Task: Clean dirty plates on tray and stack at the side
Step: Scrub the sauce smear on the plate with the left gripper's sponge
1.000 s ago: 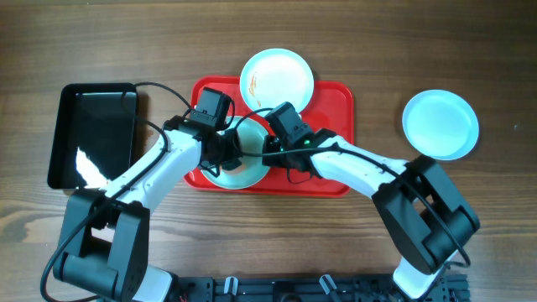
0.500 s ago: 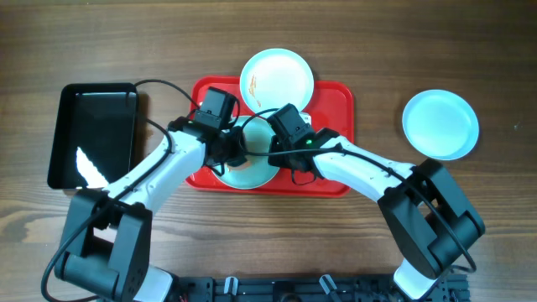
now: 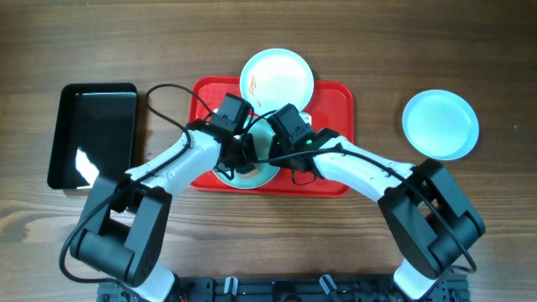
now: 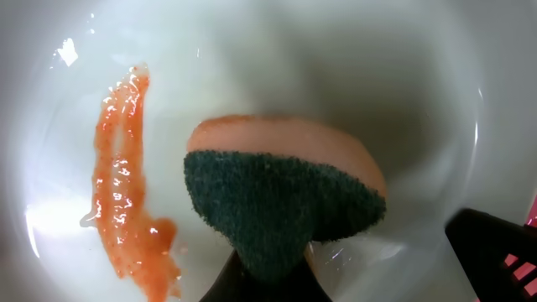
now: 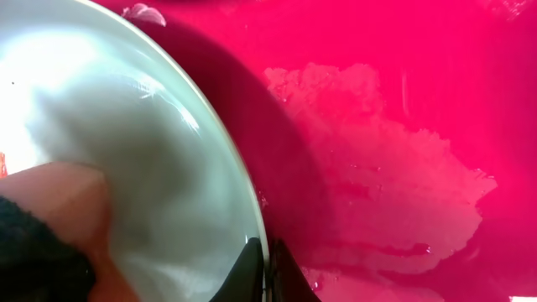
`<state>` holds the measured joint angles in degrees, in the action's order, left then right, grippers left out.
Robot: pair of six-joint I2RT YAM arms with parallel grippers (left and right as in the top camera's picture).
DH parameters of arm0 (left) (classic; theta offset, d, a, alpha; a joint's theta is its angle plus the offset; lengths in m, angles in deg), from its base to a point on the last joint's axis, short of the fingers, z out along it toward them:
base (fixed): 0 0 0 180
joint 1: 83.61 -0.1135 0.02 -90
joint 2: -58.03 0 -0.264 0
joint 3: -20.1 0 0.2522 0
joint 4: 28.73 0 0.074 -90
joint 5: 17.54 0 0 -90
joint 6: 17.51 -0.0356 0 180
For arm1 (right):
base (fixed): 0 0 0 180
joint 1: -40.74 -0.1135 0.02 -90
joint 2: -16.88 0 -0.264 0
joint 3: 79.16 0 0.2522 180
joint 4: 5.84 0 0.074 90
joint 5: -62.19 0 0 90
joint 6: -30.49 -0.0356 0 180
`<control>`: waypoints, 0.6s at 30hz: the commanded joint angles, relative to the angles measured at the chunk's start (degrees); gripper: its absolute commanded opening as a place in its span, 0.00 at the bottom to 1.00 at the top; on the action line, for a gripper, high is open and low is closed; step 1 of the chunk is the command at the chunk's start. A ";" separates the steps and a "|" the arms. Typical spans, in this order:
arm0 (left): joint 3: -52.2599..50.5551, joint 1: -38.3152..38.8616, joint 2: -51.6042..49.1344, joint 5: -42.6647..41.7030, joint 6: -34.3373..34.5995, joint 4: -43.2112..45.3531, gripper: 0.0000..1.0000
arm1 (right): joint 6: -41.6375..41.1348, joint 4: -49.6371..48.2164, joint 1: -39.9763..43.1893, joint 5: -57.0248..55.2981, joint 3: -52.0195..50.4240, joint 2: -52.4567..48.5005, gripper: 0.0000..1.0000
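On the tray [image 3: 336,101], two plates [image 3: 277,77] (a third [image 3: 440,123] aside).

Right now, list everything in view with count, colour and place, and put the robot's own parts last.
middle plate: one, pale mint-blue, on the red tray under both grippers
far plate: one, pale mint-blue, faintly smeared, over the red tray's far edge
side plate: one, pale mint-blue, on the table at right
smear: one, orange-red, on the middle plate
sponge: one, orange with a dark green pad, on the middle plate
red tray: one, table centre
black tray: one, glossy, at left
table: one, brown wood
left gripper: shut on the sponge
right gripper: pinching the middle plate's rim
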<state>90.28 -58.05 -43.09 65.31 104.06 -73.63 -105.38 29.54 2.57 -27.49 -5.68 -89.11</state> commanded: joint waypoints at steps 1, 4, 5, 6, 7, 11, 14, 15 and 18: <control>-0.39 0.04 -2.91 2.45 0.17 -0.44 0.04 | -0.57 0.87 0.20 -2.93 -0.57 0.57 0.04; -0.39 0.04 -3.06 9.27 0.17 -1.70 0.04 | -0.59 1.16 0.20 -2.97 -0.57 0.57 0.04; -0.39 0.04 -3.06 12.26 0.17 -2.36 0.04 | -0.57 1.22 0.20 -3.02 -0.57 0.57 0.04; -0.39 0.04 -3.06 16.06 0.20 -3.26 0.04 | -0.59 1.38 0.20 -3.37 -0.57 0.57 0.04; -0.39 0.04 -3.06 18.12 0.20 -3.85 0.04 | -0.61 1.42 0.20 -3.48 -0.57 0.57 0.04; -0.39 -0.02 -3.06 26.23 0.20 -6.03 0.04 | -0.61 1.51 0.20 -3.61 -0.57 0.57 0.04; -0.39 -0.07 -3.06 28.28 0.22 -6.36 0.04 | -0.61 1.57 0.20 -3.58 -0.57 0.57 0.04; -0.39 -0.07 -3.06 28.92 0.22 -6.32 0.04 | -0.59 1.60 0.20 -3.58 -0.57 0.57 0.04; -0.39 -0.09 -3.06 30.03 0.42 -5.38 0.04 | -0.61 1.60 0.20 -3.58 -0.59 0.57 0.04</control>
<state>91.24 -57.09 -43.70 86.05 104.10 -79.11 -105.62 29.68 2.37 -27.45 -5.68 -89.05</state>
